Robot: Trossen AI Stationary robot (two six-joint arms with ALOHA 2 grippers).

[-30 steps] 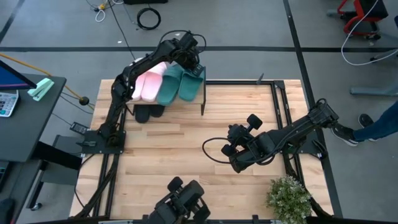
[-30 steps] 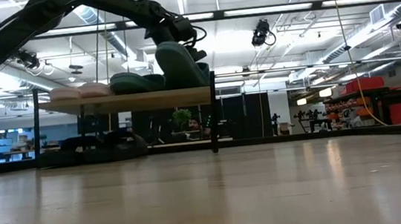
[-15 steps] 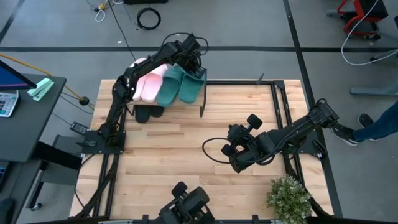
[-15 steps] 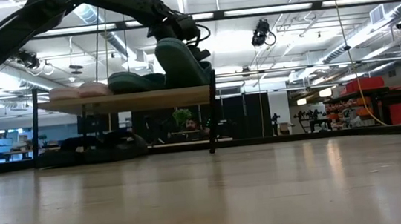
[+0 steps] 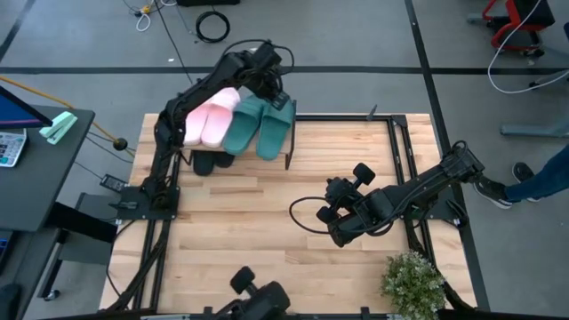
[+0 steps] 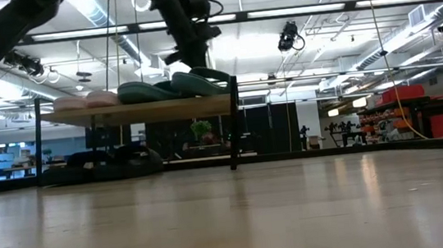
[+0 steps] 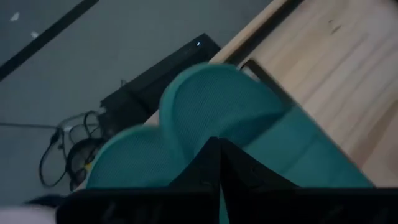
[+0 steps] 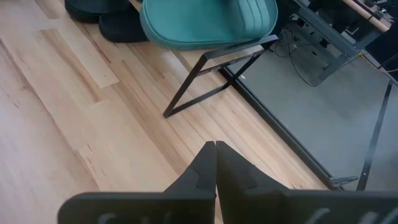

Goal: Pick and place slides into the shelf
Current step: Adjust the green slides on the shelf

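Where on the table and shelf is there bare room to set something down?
The tabletop is bare between the shelf and the right gripper, and along its left side. The shelf top is crowded: pink slides and teal slides fill it, the left gripper above them; black slides lie underneath. A potted plant takes the near right corner.

I get even overhead light up top, bright ceiling strip lights (image 6: 219,18) glaring on the low-view bench (image 6: 232,222), left wrist feed dim and blurred, right wrist feed sharp with soft shadows.
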